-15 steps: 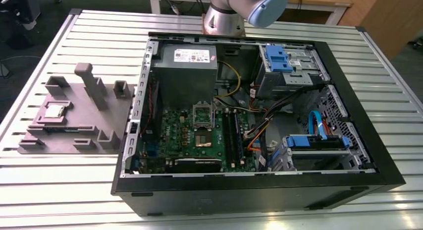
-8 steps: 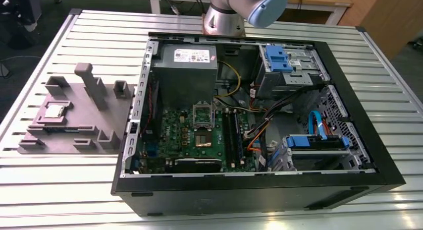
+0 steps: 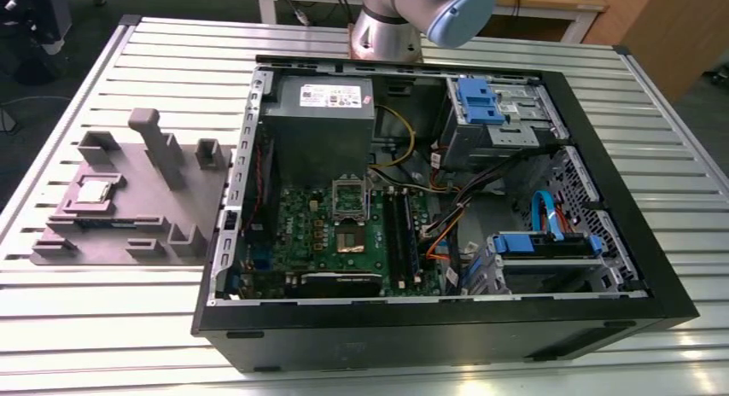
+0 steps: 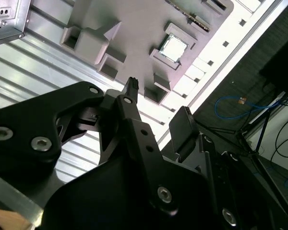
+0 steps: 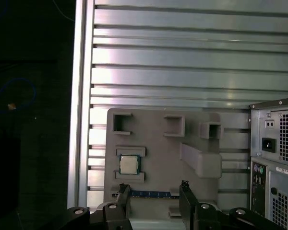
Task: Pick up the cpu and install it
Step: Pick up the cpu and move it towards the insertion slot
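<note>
The cpu (image 3: 95, 191) is a small silvery square chip lying flat in a holder on the grey fixture plate (image 3: 137, 217), at the exterior view's left, outside the computer case. Both wrist views show the cpu (image 5: 129, 165) (image 4: 174, 48) from high above. My gripper (image 5: 153, 190) (image 4: 158, 103) hangs well above the fixture, open, with nothing between its black fingertips (image 5: 123, 190). It is offset to one side of the chip, not over it. The empty silvery socket frame (image 3: 348, 198) sits on the green motherboard (image 3: 330, 234) inside the case.
The open black computer case (image 3: 445, 328) fills the table's middle. It holds a grey power supply (image 3: 324, 97), blue drive cages (image 3: 490, 101) and loose cables (image 3: 456, 217). Raised posts (image 3: 154, 144) stand on the fixture. The slatted table's edge (image 5: 81, 96) borders dark floor.
</note>
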`<act>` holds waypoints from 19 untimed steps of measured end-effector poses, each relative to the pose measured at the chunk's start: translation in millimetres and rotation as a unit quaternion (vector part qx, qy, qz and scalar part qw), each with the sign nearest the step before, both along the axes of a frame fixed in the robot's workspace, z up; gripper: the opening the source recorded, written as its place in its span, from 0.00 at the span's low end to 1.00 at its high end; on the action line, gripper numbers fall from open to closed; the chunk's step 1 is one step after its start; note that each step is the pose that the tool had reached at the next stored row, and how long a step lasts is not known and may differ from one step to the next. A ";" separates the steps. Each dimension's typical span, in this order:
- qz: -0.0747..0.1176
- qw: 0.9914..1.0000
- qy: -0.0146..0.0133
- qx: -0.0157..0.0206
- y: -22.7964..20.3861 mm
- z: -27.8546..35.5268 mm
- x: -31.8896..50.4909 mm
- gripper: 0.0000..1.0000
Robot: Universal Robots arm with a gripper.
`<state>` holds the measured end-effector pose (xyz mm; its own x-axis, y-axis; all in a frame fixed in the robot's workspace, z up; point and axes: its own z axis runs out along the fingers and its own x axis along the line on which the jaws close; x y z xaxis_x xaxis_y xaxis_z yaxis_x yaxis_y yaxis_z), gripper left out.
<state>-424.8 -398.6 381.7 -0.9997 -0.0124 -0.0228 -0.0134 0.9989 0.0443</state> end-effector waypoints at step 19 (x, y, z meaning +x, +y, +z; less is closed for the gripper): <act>0.016 1.000 0.000 0.000 -0.5 -17.2 -2.6 0.53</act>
